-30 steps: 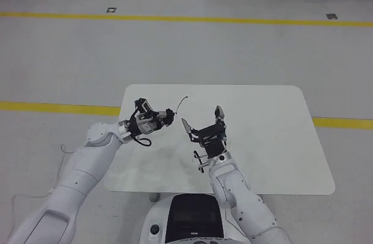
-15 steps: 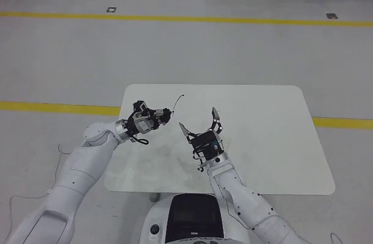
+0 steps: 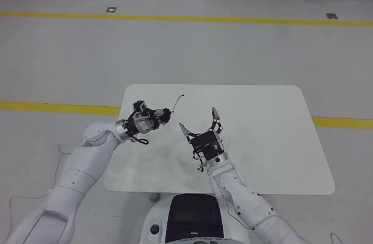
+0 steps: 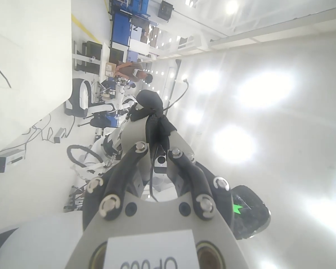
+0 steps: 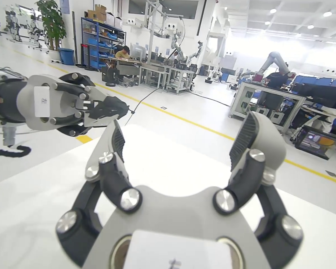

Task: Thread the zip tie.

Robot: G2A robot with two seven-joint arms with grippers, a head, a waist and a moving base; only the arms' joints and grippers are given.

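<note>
We held the black zip tie (image 3: 177, 102) pinched in our left gripper (image 3: 167, 113) above the white table (image 3: 271, 146); our right gripper (image 3: 197, 120) hovered just beside, jaws spread wide.

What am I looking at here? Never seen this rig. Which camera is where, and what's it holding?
It is a two-armed robot working at a white table. One picture looks down from a camera above the arms. The other two come from cameras on each wrist, so each shows its own gripper up close. The left gripper is shut on a thin black zip tie, held above the table. The right gripper is open, holds nothing, and is close beside it.
</note>
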